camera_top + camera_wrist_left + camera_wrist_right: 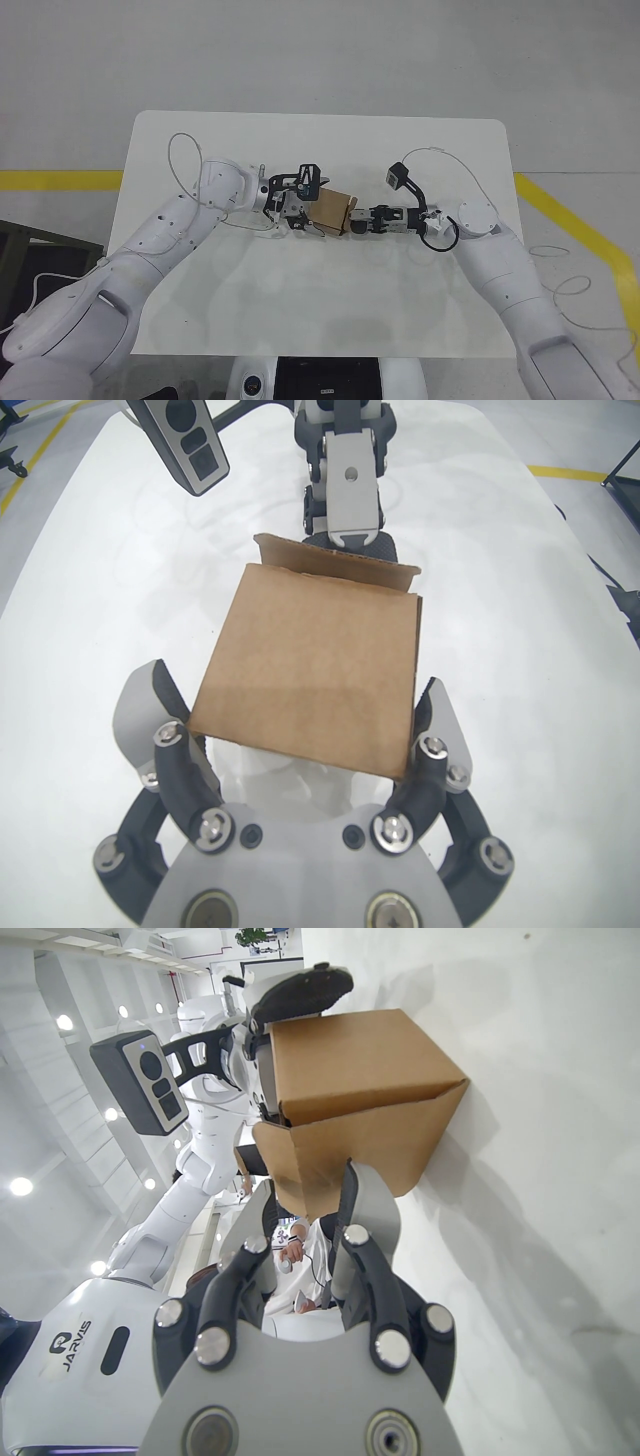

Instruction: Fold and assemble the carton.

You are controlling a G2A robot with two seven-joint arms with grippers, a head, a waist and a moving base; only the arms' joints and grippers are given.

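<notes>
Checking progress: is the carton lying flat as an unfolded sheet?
No, the carton stands opened into a box shape, one flap at the fingertips of the right gripper.

We see the left arm [185,230] and right arm [505,275] clad in smooth, glossy white shells with rounded joints. A thin white cable [170,150] loops off the left one, and a second arcs from the right. Each wrist carries a camera module [140,1083], black-cased with a grey face, on a black bracket. On the left gripper [300,695] and right gripper [310,1183] we note grey metal finger plates, black ribbed pads [165,680], black links and silver screws [215,825]. One white shell bears a dark logo [70,1345].
</notes>
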